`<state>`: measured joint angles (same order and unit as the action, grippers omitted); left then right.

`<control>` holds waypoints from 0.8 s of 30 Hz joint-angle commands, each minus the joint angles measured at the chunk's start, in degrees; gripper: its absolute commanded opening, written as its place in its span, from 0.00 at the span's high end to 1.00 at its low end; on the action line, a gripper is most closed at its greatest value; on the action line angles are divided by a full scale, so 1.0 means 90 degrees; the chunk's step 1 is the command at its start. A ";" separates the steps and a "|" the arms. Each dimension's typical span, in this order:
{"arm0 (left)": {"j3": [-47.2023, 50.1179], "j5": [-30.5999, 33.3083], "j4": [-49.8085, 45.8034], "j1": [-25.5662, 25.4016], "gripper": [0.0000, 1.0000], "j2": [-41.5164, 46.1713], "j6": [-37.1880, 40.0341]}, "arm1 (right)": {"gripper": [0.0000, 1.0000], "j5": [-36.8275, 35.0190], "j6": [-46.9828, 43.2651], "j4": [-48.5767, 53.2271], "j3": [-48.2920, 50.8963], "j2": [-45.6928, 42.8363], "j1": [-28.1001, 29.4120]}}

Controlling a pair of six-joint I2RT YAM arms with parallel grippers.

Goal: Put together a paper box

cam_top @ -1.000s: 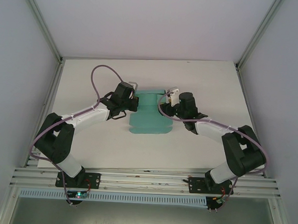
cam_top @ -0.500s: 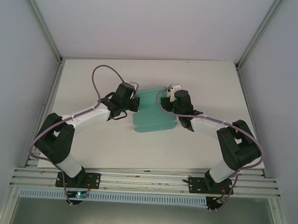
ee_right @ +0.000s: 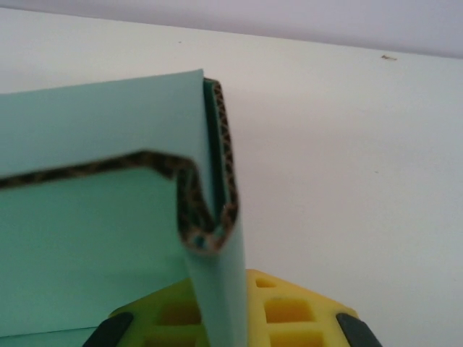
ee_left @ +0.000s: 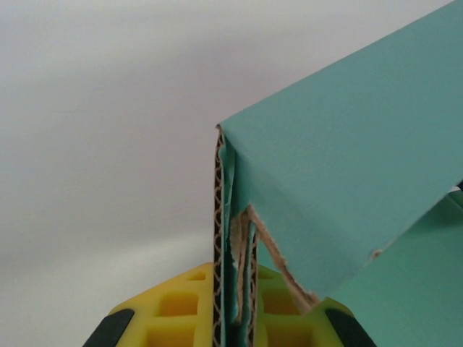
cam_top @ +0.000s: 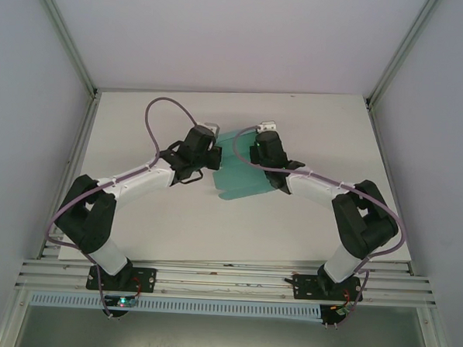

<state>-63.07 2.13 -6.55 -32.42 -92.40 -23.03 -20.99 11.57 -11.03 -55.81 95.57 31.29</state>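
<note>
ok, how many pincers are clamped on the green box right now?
2. The left pincer clamps the left edge of the box; the right pincer clamps a folded flap on its right side.

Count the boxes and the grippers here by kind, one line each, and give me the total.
Paper box: 1, teal, partly folded.
Grippers: 2, the left gripper and the right gripper, the jaws of each closed on the paper box.
Total: 3.
</note>
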 commanded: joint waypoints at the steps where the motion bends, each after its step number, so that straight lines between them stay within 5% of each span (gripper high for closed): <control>1: -0.0214 0.1034 -0.1127 0.0062 1.00 -0.0049 -0.0268 | 0.95 -0.1214 -0.0439 0.1009 -0.0105 0.0072 -0.0441; 6: -0.0309 0.1151 -0.1284 0.0080 1.00 0.0088 -0.0570 | 0.97 -0.3416 -0.1460 0.1575 -0.0688 0.0571 0.0097; 12: -0.0400 0.1196 -0.1399 0.0131 1.00 0.0135 -0.0638 | 1.00 -0.3383 -0.2511 0.0965 -0.0425 0.0732 0.0169; 17: -0.0366 0.1093 -0.1333 0.0141 1.00 0.0153 -0.0732 | 1.00 -0.3516 -0.1196 0.1381 -0.0642 0.0563 0.0133; 21: -0.0375 0.1132 -0.1362 0.0141 1.00 0.0152 -0.0747 | 1.00 -0.2215 0.1052 0.2245 -0.0851 0.0195 -0.0226; 24: -0.0387 0.1104 -0.1387 0.0131 1.00 0.0128 -0.0755 | 1.00 -0.2037 0.1883 0.2266 -0.0803 -0.0029 -0.0317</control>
<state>-66.11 4.32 -11.20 -32.99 -93.23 -29.80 -30.65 16.10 0.80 -63.79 97.80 34.70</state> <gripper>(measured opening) 0.065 0.081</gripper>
